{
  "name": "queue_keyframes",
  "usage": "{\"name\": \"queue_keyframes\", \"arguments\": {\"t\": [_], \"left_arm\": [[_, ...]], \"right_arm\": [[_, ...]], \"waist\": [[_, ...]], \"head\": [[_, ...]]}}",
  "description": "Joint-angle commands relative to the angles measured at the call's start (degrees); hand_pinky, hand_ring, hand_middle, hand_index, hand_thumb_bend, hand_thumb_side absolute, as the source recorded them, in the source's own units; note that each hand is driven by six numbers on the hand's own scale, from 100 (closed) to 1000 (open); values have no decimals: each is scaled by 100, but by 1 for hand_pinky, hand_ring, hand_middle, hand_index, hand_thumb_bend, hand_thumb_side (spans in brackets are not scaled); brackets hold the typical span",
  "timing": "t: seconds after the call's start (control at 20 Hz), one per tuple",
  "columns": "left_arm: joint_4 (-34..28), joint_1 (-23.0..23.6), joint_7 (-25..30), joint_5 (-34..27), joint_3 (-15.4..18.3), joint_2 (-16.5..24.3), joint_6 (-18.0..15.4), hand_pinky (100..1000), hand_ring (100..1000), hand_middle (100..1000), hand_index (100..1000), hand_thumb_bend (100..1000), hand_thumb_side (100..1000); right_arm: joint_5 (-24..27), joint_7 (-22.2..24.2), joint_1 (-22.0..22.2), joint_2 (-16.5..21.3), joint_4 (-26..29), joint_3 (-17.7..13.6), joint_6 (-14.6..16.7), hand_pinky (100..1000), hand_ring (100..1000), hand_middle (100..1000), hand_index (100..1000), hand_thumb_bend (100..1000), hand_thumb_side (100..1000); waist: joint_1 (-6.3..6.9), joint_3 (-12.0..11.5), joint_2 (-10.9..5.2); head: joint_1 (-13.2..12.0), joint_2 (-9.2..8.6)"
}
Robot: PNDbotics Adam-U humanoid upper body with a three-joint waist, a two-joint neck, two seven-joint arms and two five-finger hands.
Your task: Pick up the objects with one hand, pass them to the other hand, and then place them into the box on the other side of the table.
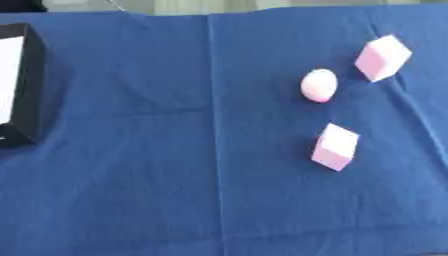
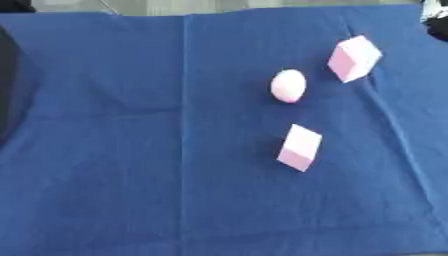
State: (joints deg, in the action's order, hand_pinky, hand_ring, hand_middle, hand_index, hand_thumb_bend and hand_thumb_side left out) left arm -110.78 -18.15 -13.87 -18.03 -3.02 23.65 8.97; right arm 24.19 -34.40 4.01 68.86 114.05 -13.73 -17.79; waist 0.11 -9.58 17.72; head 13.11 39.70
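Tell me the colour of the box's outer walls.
Black; the box shows best in the left eye view, at the table's left edge.

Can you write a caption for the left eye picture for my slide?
Two pink blocks and a pink egg wait on the blue cloth, across from the black box.

Surface [image 1: 131, 175] covered edge to edge by deep blue cloth [image 2: 105, 200]; straight fold crease [image 1: 213, 125] seen running from far edge to near edge, fainter wrinkles spread to both sides. Pale grey strip of floor or wall [image 2: 227, 5] glimpsed beyond far edge, details not made out. Scene lit evenly, soft shadows cast on cloth.
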Motion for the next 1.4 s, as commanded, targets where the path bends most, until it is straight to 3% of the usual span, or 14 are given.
{"name": "queue_keyframes", "arguments": {"t": [0.05,0.2,0.25,0.4,0.6,0.95,1.4], "left_arm": [[-94,-45,-29,5,34,141,-9,920,795,810,815,181,873],[-91,-51,-27,8,31,136,-8,920,795,810,814,181,873],[-91,-51,-27,8,30,136,-8,920,795,810,814,182,876],[-96,-80,-9,13,13,125,3,921,794,810,814,181,879],[-92,-62,-29,24,22,123,13,922,794,810,812,182,883],[-97,-150,-13,5,-6,49,12,923,794,810,812,185,881],[-135,-193,15,23,-23,97,31,923,794,810,812,180,883]], "right_arm": [[-135,146,-25,191,54,-81,27,692,799,807,763,123,122],[-390,464,-17,189,54,-67,-29,696,802,810,767,138,121],[-444,527,-17,186,54,-71,-49,747,836,833,810,302,104],[-1228,1233,25,201,54,36,-265,781,858,845,838,398,100],[-2119,2046,-1,142,54,46,-332,810,875,856,860,463,100],[-2791,2849,-51,60,7,72,-432,831,877,852,867,439,100],[-3294,3157,-99,0,-21,162,-540,842,875,854,876,428,100]], "waist": [[-23,-2,-133],[-33,-3,-122],[-34,-6,-119],[-63,-118,-63],[-75,-157,-9],[-72,-183,45],[-79,-294,125]], "head": [[-14,-4],[-5,-14],[-2,-16],[117,-83],[177,-122],[290,-157],[415,-289]]}}
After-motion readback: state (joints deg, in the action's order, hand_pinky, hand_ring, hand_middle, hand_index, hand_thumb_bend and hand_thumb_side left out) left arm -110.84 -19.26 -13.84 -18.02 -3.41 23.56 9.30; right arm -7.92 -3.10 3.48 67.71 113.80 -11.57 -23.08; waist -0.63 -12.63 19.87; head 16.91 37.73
